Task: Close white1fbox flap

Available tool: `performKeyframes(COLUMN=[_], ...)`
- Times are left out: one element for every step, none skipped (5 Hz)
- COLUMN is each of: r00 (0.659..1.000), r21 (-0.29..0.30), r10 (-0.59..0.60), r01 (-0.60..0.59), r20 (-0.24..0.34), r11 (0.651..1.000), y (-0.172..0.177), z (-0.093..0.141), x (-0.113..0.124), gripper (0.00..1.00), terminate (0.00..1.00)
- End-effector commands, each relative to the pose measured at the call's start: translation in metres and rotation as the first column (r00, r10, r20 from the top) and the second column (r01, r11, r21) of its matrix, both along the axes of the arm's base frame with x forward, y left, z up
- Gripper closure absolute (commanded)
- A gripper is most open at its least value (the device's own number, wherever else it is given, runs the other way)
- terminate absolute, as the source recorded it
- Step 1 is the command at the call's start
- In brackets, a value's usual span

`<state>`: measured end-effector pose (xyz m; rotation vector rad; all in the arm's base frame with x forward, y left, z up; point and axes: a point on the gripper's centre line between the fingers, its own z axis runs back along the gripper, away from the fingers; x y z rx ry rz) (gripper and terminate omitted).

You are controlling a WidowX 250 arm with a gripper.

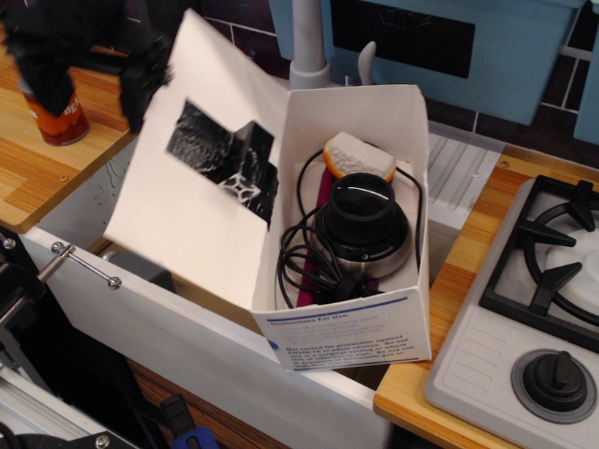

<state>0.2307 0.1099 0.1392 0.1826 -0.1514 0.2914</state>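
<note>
The white1fbox (351, 337) is a white carton with blue print on its near short side, resting over the sink edge. It holds a black round device (360, 224), tangled black cable and an orange-and-white piece (354, 154). The flap (201, 178) is hinged on the box's left side and stands tilted up and leftward, its black tape and black block (234, 154) facing the box. My black gripper (131, 70) is at the flap's upper left edge, touching or just behind it. It is blurred, so I cannot tell how the jaws stand.
A red can (56, 112) stands on the wooden counter at left. A white faucet post (307, 37) rises behind the box. A gas stove (552, 271) with a black knob (557, 379) is at right. A metal rod (84, 267) sticks out at lower left.
</note>
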Motion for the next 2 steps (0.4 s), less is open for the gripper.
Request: performKeyframes(r00=[1.000, 0.997], r21=[0.068, 0.089], r10=[0.023, 0.078], r01=[-0.023, -0.076], r20=[-0.006, -0.020], r11=[0.997, 0.993], y=[-0.036, -0.058], z=[0.028, 0.038], x=[0.017, 0.020], gripper=[0.00, 0.00], terminate=[0.00, 0.00])
